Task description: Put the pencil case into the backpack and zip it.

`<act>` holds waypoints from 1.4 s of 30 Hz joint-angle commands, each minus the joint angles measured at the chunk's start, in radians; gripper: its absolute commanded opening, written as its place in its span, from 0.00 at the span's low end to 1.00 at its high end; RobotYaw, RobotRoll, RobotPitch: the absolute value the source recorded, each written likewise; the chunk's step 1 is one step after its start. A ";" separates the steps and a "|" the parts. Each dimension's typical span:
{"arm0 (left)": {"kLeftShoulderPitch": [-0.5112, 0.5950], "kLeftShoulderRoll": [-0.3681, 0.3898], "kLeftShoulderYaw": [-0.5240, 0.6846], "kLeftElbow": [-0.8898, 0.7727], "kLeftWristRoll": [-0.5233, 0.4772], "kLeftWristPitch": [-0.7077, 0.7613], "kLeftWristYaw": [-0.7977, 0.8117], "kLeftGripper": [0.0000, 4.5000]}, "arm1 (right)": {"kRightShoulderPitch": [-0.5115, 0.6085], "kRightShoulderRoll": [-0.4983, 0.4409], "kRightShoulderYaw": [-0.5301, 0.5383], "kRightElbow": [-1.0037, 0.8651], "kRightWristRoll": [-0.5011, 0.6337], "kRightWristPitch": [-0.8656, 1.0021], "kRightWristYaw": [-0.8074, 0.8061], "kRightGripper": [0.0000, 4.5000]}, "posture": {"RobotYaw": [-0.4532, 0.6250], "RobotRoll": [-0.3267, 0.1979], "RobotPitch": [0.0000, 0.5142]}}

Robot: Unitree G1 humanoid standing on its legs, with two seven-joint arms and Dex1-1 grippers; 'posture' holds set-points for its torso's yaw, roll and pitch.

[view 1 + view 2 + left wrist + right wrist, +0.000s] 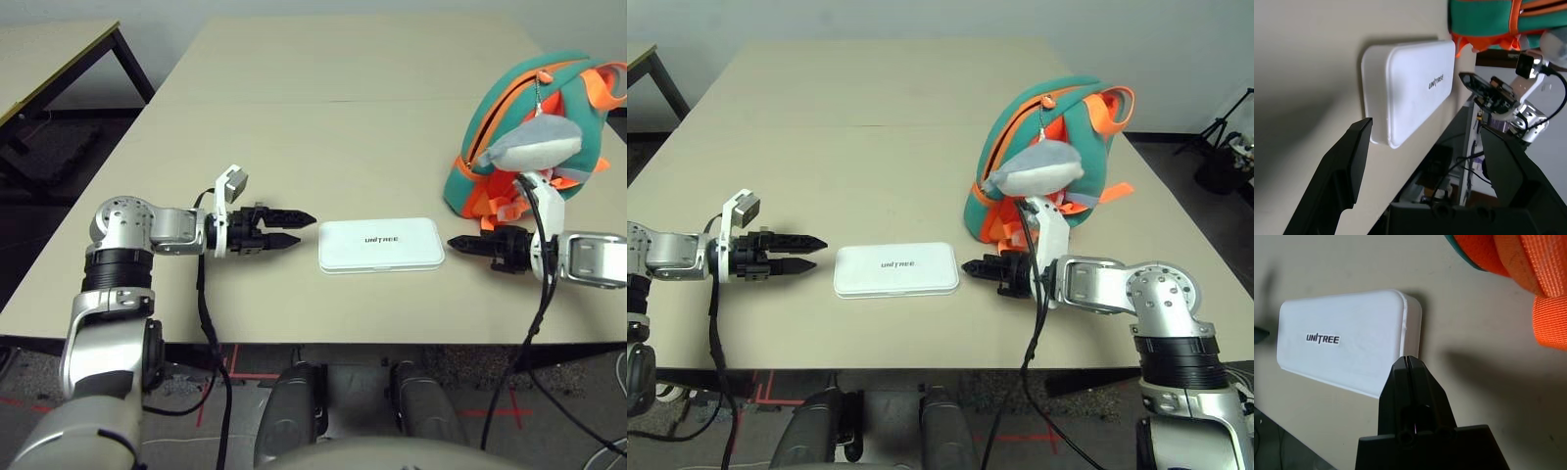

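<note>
The white pencil case [381, 244] with black UNITREE lettering lies flat near the table's front edge, between my two grippers. My left gripper [302, 228] is open, a short way off the case's left end, pointing at it. My right gripper [457, 244] is shut and empty, its tip just off the case's right end. The teal and orange backpack [519, 127] stands upright behind my right gripper, its zipper open along the top, a grey plush whale charm [542, 143] hanging on its front.
The beige table [323, 147] stretches far behind the case. A second table [49, 59] stands at the far left. Orange straps [1542, 313] of the backpack lie on the tabletop close to my right gripper.
</note>
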 commanded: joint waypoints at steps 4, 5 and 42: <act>0.018 -0.032 -0.003 0.028 0.009 0.010 0.024 1.00 | -0.008 0.035 -0.014 -0.021 -0.083 0.028 0.019 0.01 | 0.38 0.62 0.22; 0.021 -0.037 -0.003 0.026 0.009 0.010 0.027 1.00 | -0.012 0.040 -0.012 -0.025 -0.099 0.031 0.025 0.01 | 0.38 0.62 0.22; 0.035 -0.094 0.061 0.056 0.250 -0.035 -0.044 1.00 | -0.061 0.207 -0.029 -0.125 -0.491 0.142 0.174 0.01 | 0.39 0.62 0.22</act>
